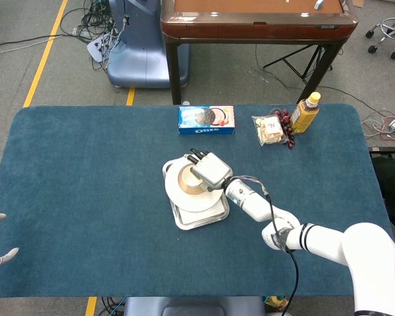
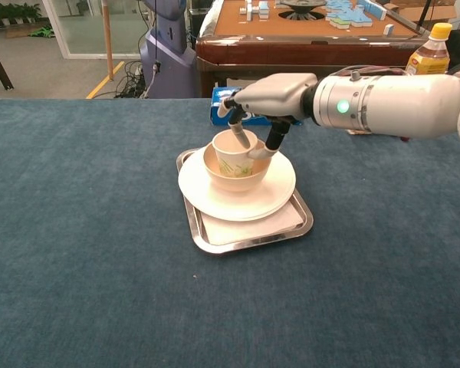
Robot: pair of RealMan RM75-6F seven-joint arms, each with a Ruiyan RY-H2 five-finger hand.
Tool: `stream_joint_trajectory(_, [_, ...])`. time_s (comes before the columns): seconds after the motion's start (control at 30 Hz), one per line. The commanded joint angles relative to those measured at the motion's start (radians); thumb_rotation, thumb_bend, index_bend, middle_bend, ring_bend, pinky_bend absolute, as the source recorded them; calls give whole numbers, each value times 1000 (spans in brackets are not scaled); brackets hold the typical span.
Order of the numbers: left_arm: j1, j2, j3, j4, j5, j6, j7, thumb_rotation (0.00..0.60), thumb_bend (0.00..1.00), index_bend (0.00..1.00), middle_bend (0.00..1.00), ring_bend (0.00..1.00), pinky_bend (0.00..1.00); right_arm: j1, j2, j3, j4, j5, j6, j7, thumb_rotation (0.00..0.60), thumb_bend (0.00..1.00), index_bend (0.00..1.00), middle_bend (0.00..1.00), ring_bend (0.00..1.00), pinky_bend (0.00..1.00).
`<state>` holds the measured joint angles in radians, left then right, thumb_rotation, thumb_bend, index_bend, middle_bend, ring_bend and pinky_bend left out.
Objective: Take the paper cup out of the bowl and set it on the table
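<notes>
Paper cup (image 2: pixel 235 153) upright in the bowl (image 2: pixel 238 175), right hand (image 2: pixel 270 93) pinching its rim.

One finger dips inside the cup, another presses the outer wall; the grip looks set but light. My advice: lift straight up so the bowl stays on the plate (image 2: pixel 272 198) and tray (image 2: pixel 291 226), then carry to bare table (image 2: pixel 84 230). The left hand (image 1: pixel 0 238) hangs spread, holding nothing, at the table's edge.

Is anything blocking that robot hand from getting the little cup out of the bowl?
Nothing visible does. The right hand is already at the paper cup, with fingers reaching down around its rim. The cup stands in the bowl, open above, with bare table beside the tray.
</notes>
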<state>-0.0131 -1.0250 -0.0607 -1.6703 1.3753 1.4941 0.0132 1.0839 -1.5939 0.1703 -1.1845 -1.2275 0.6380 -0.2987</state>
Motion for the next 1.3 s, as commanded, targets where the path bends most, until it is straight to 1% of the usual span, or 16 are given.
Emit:
stream_joint_trajectory(0.03, [0, 0, 0, 0, 0, 0, 1, 600, 74, 279, 67, 0, 290, 0, 1, -1, -2, 1, 2, 1, 600, 415, 547, 118, 21, 232])
stream_joint_trajectory(0.43, [2, 2, -1, -3, 0, 1, 2, 600, 74, 279, 68, 0, 290, 2, 1, -6, -6, 7, 7, 2, 600, 415, 626, 118, 20, 232])
stream_joint_trajectory(0.87, [2, 2, -2, -2, 2, 1, 1, 600, 74, 279, 67, 1, 290, 6, 15, 1, -33, 11, 20, 3, 600, 433, 638, 118, 20, 232])
stream_joint_trajectory(1.07, [3, 3, -2, -1, 0, 1, -1, 600, 74, 279, 68, 2, 290, 6, 51, 15, -86, 17, 41, -11, 600, 433, 638, 118, 19, 232])
stream_joint_trajectory(1.3, [-1, 0, -3, 1, -3, -6, 7, 600, 74, 279, 68, 2, 290, -2, 145, 35, -216, 61, 66, -56, 600, 433, 638, 118, 18, 232])
